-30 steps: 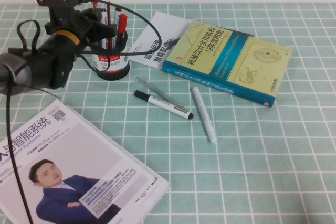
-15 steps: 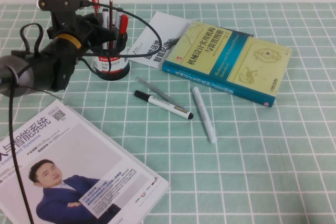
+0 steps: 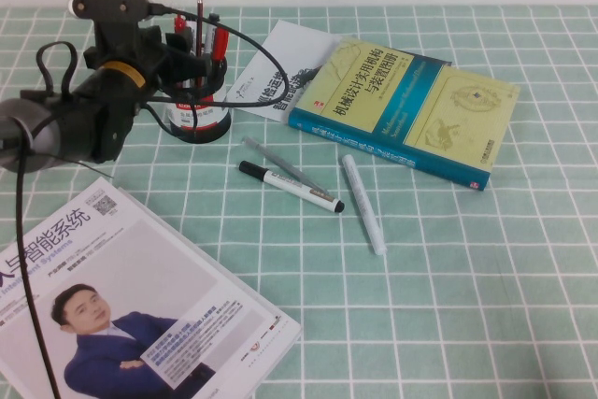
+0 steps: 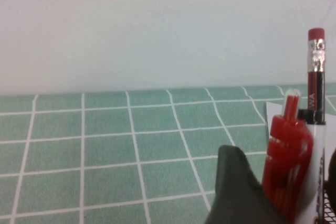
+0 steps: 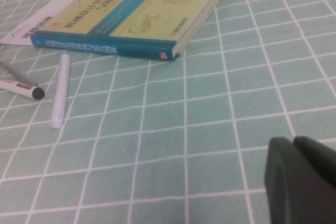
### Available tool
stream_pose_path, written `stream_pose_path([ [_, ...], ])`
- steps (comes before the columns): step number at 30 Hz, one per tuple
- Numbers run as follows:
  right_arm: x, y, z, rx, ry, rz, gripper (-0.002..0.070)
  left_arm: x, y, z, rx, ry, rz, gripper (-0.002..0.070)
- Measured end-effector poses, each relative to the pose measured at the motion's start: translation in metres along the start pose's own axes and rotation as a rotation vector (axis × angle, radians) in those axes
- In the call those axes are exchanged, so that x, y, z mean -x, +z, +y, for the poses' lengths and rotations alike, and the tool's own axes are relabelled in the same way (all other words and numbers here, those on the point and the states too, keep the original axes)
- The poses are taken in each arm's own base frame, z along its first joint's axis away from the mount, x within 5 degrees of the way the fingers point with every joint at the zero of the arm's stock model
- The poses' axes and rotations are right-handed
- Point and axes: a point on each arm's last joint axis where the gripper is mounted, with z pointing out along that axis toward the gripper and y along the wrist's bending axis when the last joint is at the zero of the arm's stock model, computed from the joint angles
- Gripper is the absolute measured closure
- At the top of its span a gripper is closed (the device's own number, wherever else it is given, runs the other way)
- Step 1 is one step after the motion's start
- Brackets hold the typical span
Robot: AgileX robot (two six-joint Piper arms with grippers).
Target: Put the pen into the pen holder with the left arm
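Observation:
The black wire-mesh pen holder (image 3: 198, 111) stands at the back left of the table with several pens and a pencil in it. The red pen (image 3: 179, 24) stands in the holder, its cap just above my left gripper (image 3: 192, 53), which hovers over the holder's rim with its jaws apart. In the left wrist view the red pen (image 4: 286, 161) stands beside one black fingertip (image 4: 236, 192), with the pencil (image 4: 315, 77) behind it; the other finger is out of frame. My right gripper (image 5: 296, 182) is shut and empty, low over the tablecloth, and shows only in the right wrist view.
A blue and yellow book (image 3: 402, 109) lies at the back right on a white leaflet (image 3: 280, 67). A white marker with black cap (image 3: 290, 186), a thin grey pen (image 3: 280, 163) and a white pen (image 3: 363, 203) lie mid-table. A magazine (image 3: 121, 306) covers the front left.
The red pen has dropped from the holder's mouth deeper into it. The left arm has stayed over the holder.

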Motion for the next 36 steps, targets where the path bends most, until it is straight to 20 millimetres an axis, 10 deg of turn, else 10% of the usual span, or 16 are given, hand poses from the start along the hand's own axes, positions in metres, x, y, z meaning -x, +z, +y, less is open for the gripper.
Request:
stream_pose_path([
  [10, 0.0, 0.0, 0.0, 0.0, 0.0, 0.0, 0.0696, 0.048, -0.024, -0.006, -0.018, 0.069, 0.003, 0.0414],
  [14, 0.0, 0.0, 0.0, 0.0, 0.0, 0.0, 0.0696, 0.092, -0.055, -0.01, -0.014, 0.109, 0.029, 0.0611],
  [20, 0.0, 0.0, 0.0, 0.0, 0.0, 0.0, 0.0696, 0.153, -0.127, -0.014, 0.012, 0.1, -0.055, 0.0669],
  [25, 0.0, 0.0, 0.0, 0.0, 0.0, 0.0, 0.0696, 0.148, -0.2, -0.018, 0.001, 0.057, -0.09, 0.0674],
  [36, 0.0, 0.0, 0.0, 0.0, 0.0, 0.0, 0.0696, 0.064, -0.325, -0.019, 0.017, 0.016, -0.05, 0.0675],
])
